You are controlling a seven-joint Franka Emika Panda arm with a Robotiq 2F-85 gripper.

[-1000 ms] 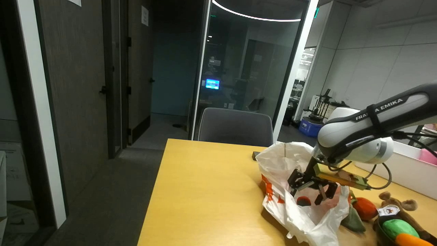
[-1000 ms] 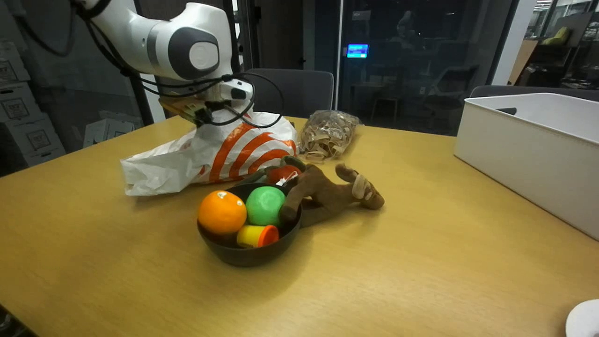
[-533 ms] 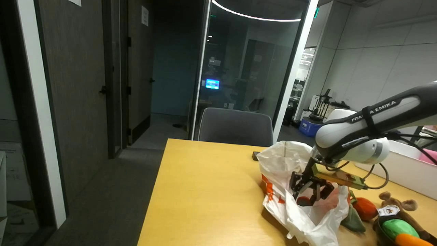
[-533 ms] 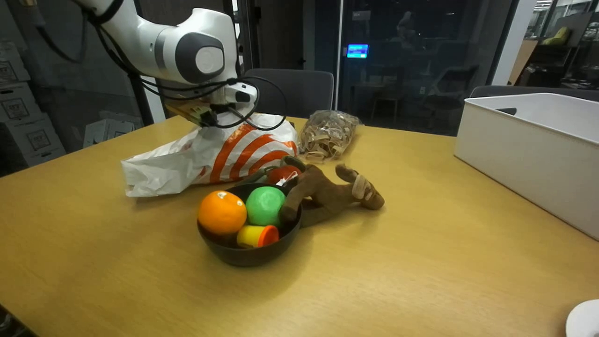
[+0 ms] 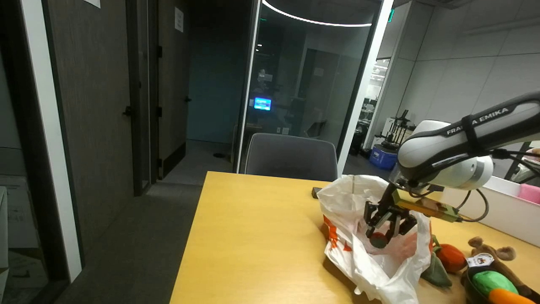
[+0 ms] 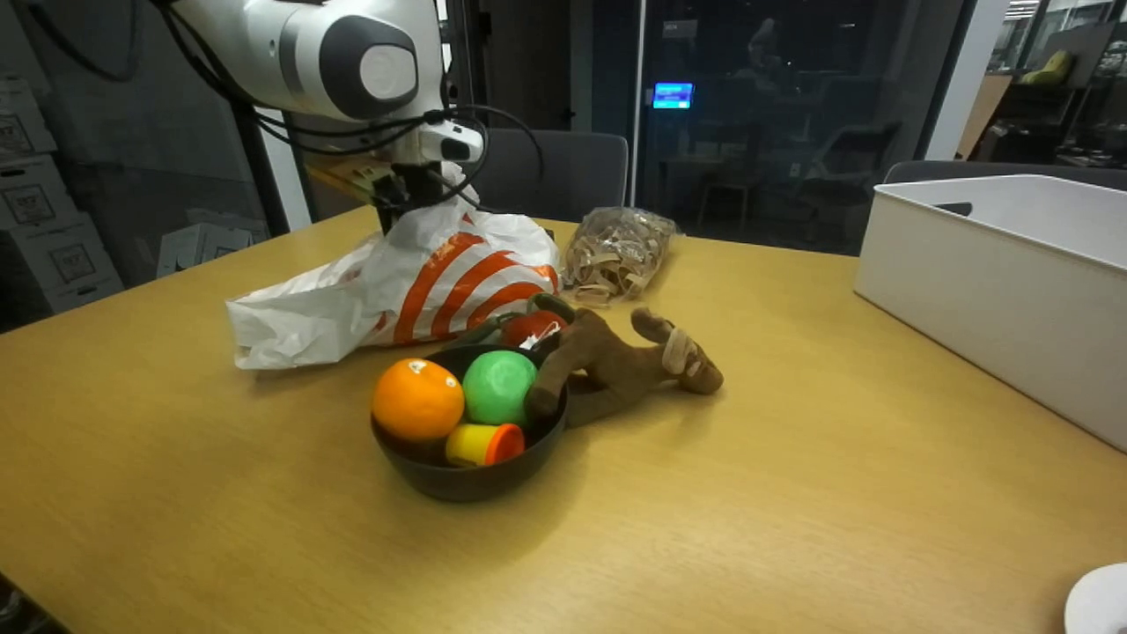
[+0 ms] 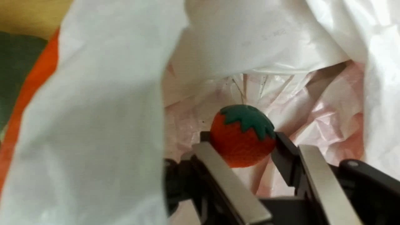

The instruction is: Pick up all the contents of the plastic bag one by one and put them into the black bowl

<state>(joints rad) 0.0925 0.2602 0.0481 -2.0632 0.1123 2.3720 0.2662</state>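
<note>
My gripper (image 5: 379, 237) is inside the mouth of the plastic bag (image 5: 358, 264), its fingers closed around a red toy fruit with a jagged green cap (image 7: 242, 147). Both fingers touch the fruit's sides in the wrist view. The bag, white with orange-red print, lies on the table with its opening turned away from the black bowl (image 6: 471, 484). In the bowl are an orange ball (image 6: 418, 399), a green round item (image 6: 500, 387) and a yellow cup with an orange end (image 6: 480, 445). In an exterior view, the bag hides my fingers.
A brown plush animal (image 6: 616, 361) leans over the bowl's rim. Between bag and bowl lie a red plush (image 5: 450, 257) and a green one (image 5: 436, 272). A clear bag of beige pieces (image 6: 621, 255) and a white bin (image 6: 986, 282) stand farther off.
The jaws have narrowed onto the red fruit. The gripper has then risen, and the fruit has come up slightly with it inside the bag. Bowl and plush toys stay where they were.
</note>
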